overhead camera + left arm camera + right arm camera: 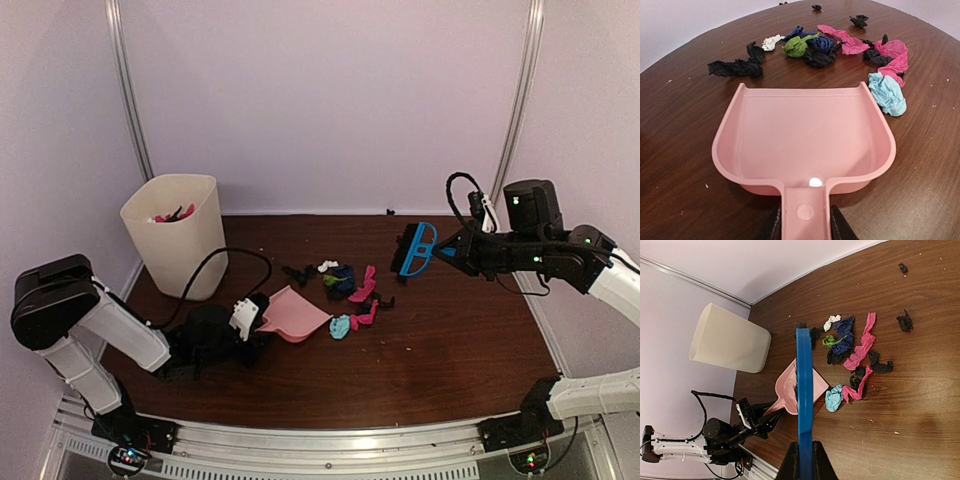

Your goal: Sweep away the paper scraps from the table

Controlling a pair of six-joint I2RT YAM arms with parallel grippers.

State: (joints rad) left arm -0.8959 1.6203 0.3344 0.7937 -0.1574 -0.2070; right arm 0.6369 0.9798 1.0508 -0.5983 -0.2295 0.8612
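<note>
The paper scraps [352,292] lie in a loose cluster at the middle of the table [460,350], in pink, blue, green, white and black. A pink dustpan [805,140] rests flat on the wood with its open lip facing the scraps [840,47], a light blue one [887,92] just beside its right corner. My left gripper [805,222] is shut on the dustpan's handle, a finger pressed on each side. My right gripper [805,457] is shut on the handle of a blue hand brush [804,385], held in the air right of the scraps [855,352].
A cream waste bin [175,235] with a few scraps inside stands at the back left, behind the dustpan [295,315]. My left arm's black cable arches above the table to its gripper. A metal rail runs along the near edge, and walls close off the left, back and right.
</note>
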